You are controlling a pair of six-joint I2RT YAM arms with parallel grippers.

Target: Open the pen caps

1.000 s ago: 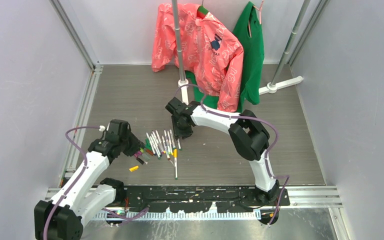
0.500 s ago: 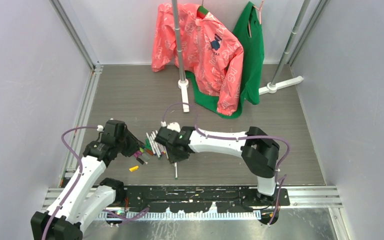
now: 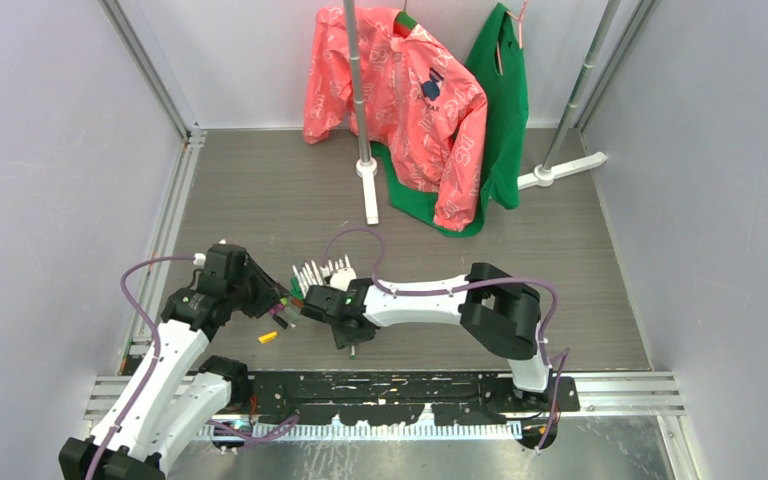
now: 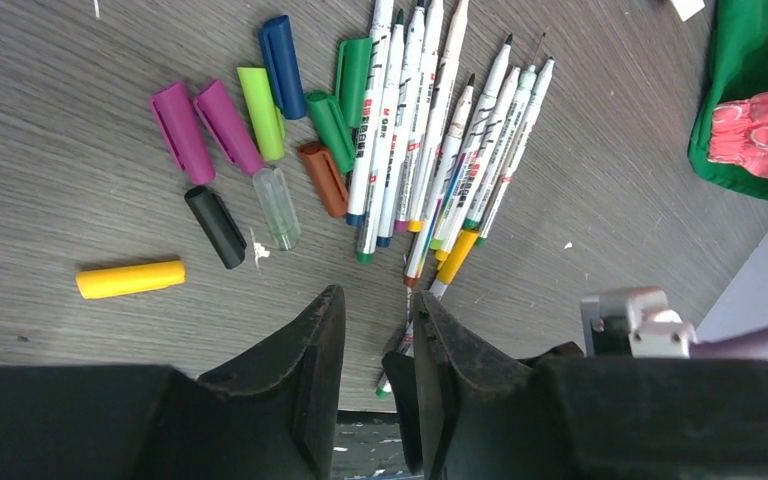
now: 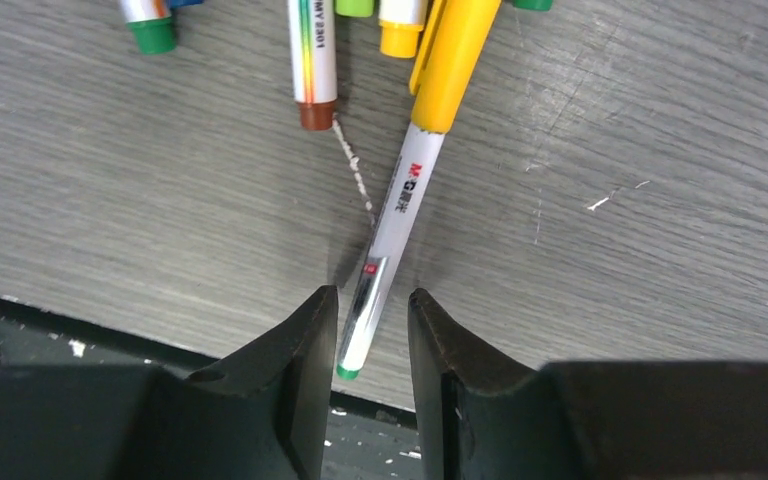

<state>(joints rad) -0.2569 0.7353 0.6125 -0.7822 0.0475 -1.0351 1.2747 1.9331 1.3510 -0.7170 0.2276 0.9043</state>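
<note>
The pen (image 5: 400,215) wearing its yellow cap (image 5: 457,55) lies by the tabletop's (image 3: 580,270) near edge. My right gripper (image 5: 372,305) straddles its bare tail, narrowly spread, to anchor it. My left gripper (image 4: 375,310), parted and empty, hovers ready for the cap.

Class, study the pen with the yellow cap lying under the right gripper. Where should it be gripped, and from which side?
Grip the white barrel near its tail end, coming straight down across its width: it lies flat, and this leaves the yellow cap free to pull.
</note>
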